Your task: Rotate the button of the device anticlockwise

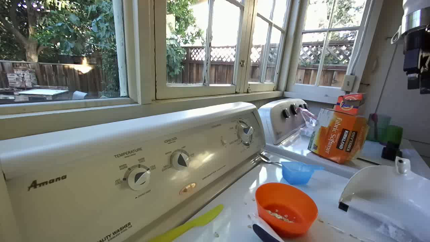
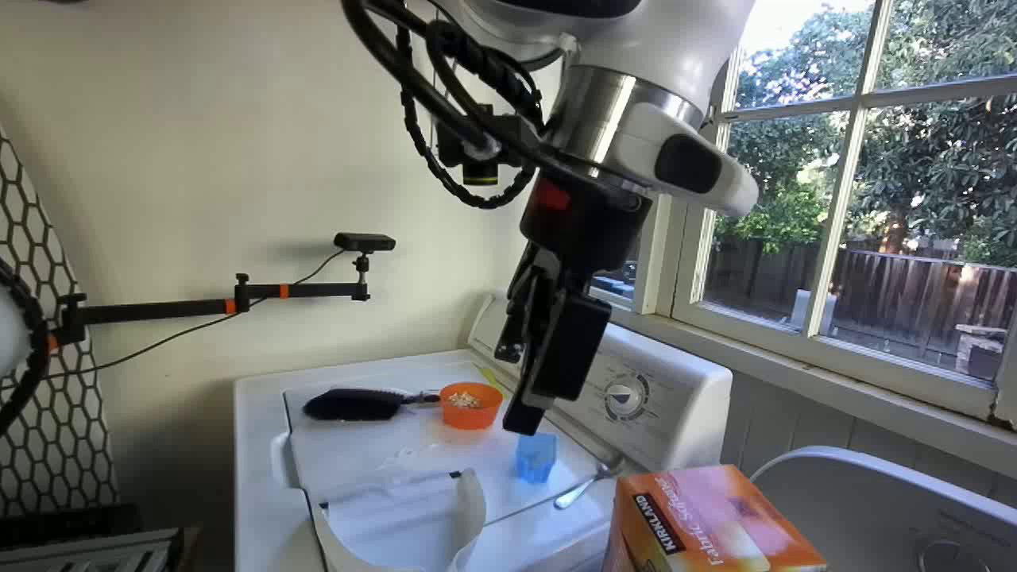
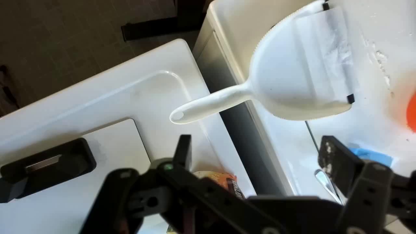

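Note:
The device is a white washer with three round knobs on its sloped panel. The temperature knob and load size knob show in an exterior view. The large dial at the panel's end also shows in an exterior view. A second machine's panel with dark knobs stands beside it. My gripper is open and empty in the wrist view. In the exterior views it hangs high, above the machines, apart from every knob. The wrist view shows no knobs.
An orange fabric softener box stands on the second machine. A white dustpan bridges the gap between machines. An orange bowl, blue cup, spoon, yellow-green utensil and black brush lie on the washer.

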### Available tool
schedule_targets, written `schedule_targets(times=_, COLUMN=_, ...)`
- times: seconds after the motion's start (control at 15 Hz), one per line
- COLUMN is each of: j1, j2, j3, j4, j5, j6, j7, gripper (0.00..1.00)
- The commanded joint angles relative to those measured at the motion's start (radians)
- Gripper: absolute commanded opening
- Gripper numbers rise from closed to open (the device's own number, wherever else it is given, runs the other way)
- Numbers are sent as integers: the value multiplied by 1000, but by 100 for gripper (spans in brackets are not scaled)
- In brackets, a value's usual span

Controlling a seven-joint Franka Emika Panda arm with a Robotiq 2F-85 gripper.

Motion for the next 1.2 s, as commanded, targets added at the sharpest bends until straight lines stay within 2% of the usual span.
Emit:
schedule_targets(times=0.0, j1=-16, j2=1, j3=15, j4=2, j5=3, j6=-2, j7=-4, gripper=100)
schedule_targets(times=0.33, j1=-16, j2=1, j3=15, j4=2, j5=3, j6=-2, j7=-4, gripper=100)
schedule_targets(times=0.87, j1=92, j2=219, j3=189, j4=362, j5=-186, j6=-73, j7=-55, gripper=100)
schedule_targets(times=1.07, j1=126, j2=300, j3=232, j4=487, j5=-265, j6=-92, j7=-127, gripper=100)
schedule_targets(times=1.13, j1=135, j2=330, j3=242, j4=523, j5=-258, j6=-90, j7=-174, gripper=100)
